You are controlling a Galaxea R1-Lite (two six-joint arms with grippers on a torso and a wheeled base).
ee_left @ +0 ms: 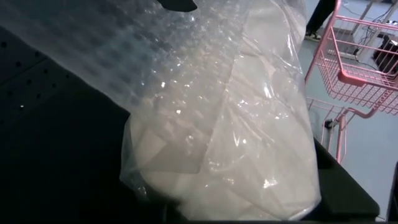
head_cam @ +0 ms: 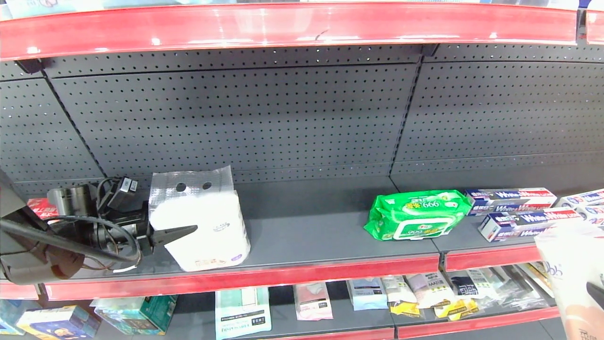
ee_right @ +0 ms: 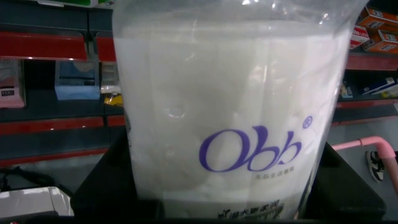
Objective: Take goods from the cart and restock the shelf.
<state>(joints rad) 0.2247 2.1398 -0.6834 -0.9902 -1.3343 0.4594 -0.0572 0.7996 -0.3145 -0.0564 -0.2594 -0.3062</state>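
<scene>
A white tissue pack [head_cam: 203, 222] in clear plastic wrap stands upright on the grey middle shelf [head_cam: 306, 236], near its left front edge. My left gripper [head_cam: 191, 223] comes in from the left and is shut on this pack; one dark finger [head_cam: 172, 233] lies across its near face. The left wrist view shows the same pack [ee_left: 236, 124] from close up. At the lower right, below shelf height, my right gripper [head_cam: 595, 293] is shut on a second wrapped tissue pack [head_cam: 573, 269]. That pack [ee_right: 230, 112] stands between the right gripper's fingers [ee_right: 227, 202].
A green wet-wipe pack [head_cam: 415, 215] and stacked toothpaste boxes [head_cam: 519, 208] lie at the shelf's right. The stretch between them and the tissue pack is bare. A red-edged upper shelf [head_cam: 283, 26] hangs overhead. The lower shelf [head_cam: 311, 302] holds packets. A pink cart [ee_left: 367, 68] stands behind.
</scene>
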